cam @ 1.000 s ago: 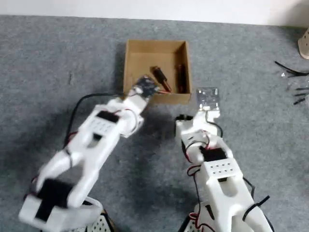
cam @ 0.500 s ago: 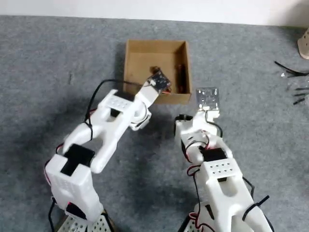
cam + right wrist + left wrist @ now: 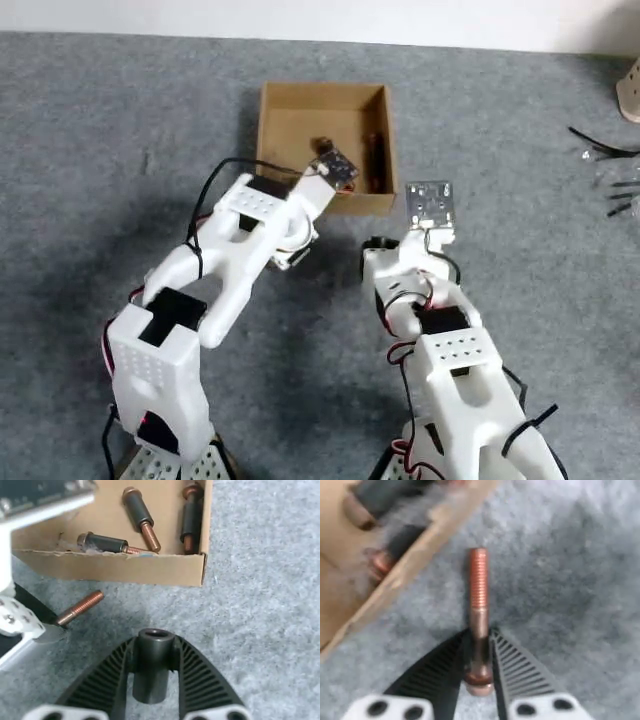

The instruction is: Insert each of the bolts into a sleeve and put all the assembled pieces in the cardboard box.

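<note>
My left gripper (image 3: 479,647) is shut on a copper bolt (image 3: 479,587), gripping it near the head with the threaded end pointing outward. It lies on the grey carpet just outside the front wall of the cardboard box (image 3: 415,550). My right gripper (image 3: 153,647) is shut on a black sleeve (image 3: 151,665), whose open bore faces the box (image 3: 115,566). From the right wrist, the bolt (image 3: 80,608) and the left gripper (image 3: 44,622) show close by, beside the sleeve. Three assembled pieces (image 3: 140,515) lie in the box (image 3: 280,110). From above, the left arm (image 3: 262,225) reaches the box front and the right arm (image 3: 432,300) stands beside it.
Black cable ties (image 3: 612,172) lie scattered on the carpet at the far right, with a pale object (image 3: 630,90) at the right edge. Open grey carpet lies left of the box and between the arms.
The left arm has lowered its gripper just outside the box's front wall, closing it on the bolt. The right arm has stayed still.
</note>
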`<state>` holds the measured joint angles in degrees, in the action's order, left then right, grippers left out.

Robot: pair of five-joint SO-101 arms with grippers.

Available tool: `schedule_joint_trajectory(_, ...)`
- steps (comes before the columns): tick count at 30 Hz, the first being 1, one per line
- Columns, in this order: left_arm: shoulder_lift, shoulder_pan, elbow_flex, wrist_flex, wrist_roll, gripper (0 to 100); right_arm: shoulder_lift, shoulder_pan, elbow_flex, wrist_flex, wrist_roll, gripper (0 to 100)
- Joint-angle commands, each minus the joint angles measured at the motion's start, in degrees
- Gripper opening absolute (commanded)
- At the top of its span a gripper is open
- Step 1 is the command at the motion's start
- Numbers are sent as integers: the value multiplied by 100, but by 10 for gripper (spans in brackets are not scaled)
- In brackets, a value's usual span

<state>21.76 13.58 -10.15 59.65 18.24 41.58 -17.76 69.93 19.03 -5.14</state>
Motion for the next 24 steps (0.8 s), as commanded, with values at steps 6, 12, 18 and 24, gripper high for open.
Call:
schedule_joint_trajectory(6,-136,-31,57,888,967,6,171,66,84,-699,79,5)
schedule_joint_trajectory(12,-901,-40,-101,2031,3657,6,180,84,171,-734,79,5)
schedule_joint_trajectory(18,-1490,-629,-462,2892,5881,6,180,84,171,-734,97,5)
schedule_joint_trajectory(24,-1543,-1059,-576,2892,6444,8,171,66,171,-734,105,5)
